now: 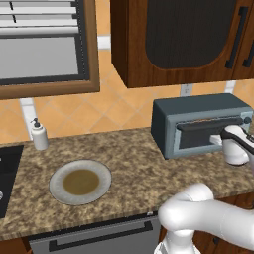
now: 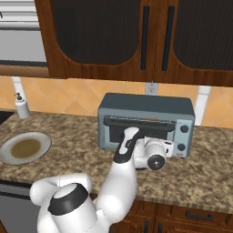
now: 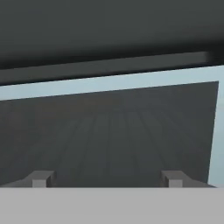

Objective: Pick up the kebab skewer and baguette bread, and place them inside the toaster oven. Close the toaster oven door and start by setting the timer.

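Note:
The blue-grey toaster oven stands on the counter with its door nearly up but still slightly ajar. The dark bar handle runs along the door's top. My gripper hovers right in front of the door's right half, just below the handle. It is open, its fingertips wide apart with nothing between them. The dark door glass is close ahead. The knobs sit on the oven's right side. Some brown-orange food shows faintly inside the oven.
A round plate with a brown centre lies on the counter left of the oven. A soap dispenser stands by the back wall. Dark wood cabinets hang above the oven. A dark cooktop edge is at far left.

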You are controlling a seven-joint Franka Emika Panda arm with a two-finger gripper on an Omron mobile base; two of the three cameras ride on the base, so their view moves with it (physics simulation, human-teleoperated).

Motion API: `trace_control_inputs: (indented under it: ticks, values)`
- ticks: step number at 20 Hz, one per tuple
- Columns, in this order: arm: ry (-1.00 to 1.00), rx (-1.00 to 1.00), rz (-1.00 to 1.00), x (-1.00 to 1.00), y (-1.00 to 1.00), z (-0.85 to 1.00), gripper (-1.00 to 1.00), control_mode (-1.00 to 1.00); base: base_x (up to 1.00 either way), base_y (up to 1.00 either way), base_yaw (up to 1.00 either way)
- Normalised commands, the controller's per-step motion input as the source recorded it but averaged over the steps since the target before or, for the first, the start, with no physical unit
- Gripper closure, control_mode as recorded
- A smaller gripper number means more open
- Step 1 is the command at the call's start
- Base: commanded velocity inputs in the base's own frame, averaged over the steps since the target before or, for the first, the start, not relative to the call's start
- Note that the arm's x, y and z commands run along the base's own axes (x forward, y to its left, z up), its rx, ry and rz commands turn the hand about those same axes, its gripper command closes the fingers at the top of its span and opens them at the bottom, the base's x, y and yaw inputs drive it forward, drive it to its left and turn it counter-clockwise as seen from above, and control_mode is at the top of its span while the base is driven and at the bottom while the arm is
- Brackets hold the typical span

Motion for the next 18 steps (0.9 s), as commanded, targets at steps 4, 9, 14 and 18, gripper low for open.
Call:
trace_control_inputs:
  ticks: [4,9,14,18]
  values:
    - [0.0,0.0,0.0,0.27,0.0,0.0,-1.0,-1.0,0.0,0.0,0.0]
    - [0.0,0.0,0.0,0.12,-0.02,0.0,-1.0,-1.0,0.0,0.0,0.0]
    - [0.0,0.0,0.0,0.0,-0.51,0.0,-1.0,-1.0,0.0,0.0,0.0]
    - [-0.01,0.0,0.0,-0.05,-0.75,0.0,-1.0,-1.0,0.0,0.0,0.0]
